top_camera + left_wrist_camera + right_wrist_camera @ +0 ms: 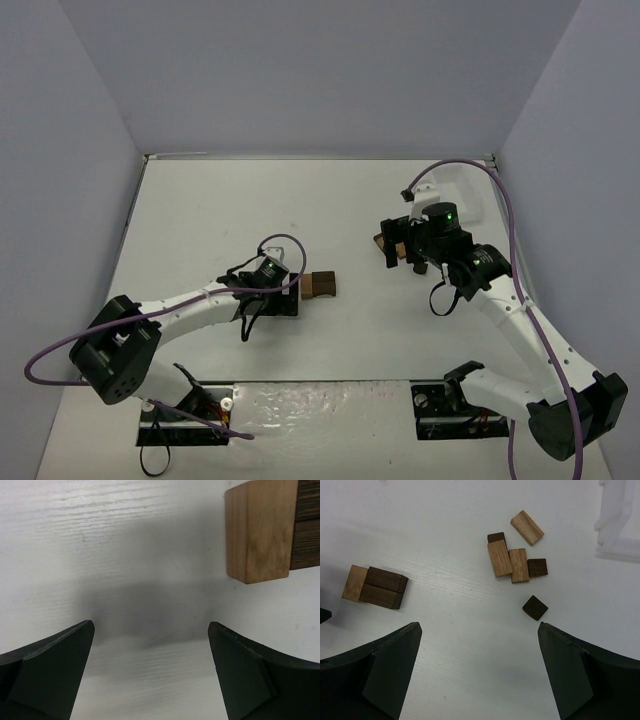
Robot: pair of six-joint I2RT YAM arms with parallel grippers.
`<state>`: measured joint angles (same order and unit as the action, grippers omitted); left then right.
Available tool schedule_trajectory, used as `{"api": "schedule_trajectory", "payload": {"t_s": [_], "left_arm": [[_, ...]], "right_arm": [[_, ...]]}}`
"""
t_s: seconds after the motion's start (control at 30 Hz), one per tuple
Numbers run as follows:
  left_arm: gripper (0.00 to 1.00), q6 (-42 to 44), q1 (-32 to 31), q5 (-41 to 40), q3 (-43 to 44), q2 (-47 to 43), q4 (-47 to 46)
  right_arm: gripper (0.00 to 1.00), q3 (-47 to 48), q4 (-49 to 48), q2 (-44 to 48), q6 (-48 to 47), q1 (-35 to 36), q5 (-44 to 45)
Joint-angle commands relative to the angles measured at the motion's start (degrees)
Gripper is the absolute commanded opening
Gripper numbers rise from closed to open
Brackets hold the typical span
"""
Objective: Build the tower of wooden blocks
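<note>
Both jaws stand wide open and empty. The wood block tower (320, 285), barely begun, lies flat on the worktop (300, 200) just right of the left gripper (151, 626). The loose blocks (516, 560) lie just beyond the right gripper (479, 626), the nearer arm.

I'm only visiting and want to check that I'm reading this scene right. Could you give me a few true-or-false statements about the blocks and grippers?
1. The left gripper and the right gripper are both open and empty. True.
2. The stack sits on the table, apart from the left gripper. True.
3. The stack is all tan. False: it shows one tan block and two dark ones.
4. The loose blocks include both tan and dark ones. True.
5. The loose blocks lie in the tray. False: they lie on the table beside it.
</note>
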<state>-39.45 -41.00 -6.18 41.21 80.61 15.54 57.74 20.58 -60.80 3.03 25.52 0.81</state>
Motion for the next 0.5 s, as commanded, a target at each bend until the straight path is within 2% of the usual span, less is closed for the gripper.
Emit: {"api": "schedule_trajectory", "payload": {"t_s": [0.0, 0.47], "left_arm": [[0.97, -3.8, -2.3, -1.7, 0.8, -0.5, -5.0], [0.97, -7.7, -4.4, -4.9, 1.3, 4.2, -8.2]], "right_arm": [[1.0, 0.5, -2.4, -0.4, 0.2, -0.4, -0.3], [1.0, 0.4, -2.4, 0.3, 0.0, -0.4, -0.3]]}}
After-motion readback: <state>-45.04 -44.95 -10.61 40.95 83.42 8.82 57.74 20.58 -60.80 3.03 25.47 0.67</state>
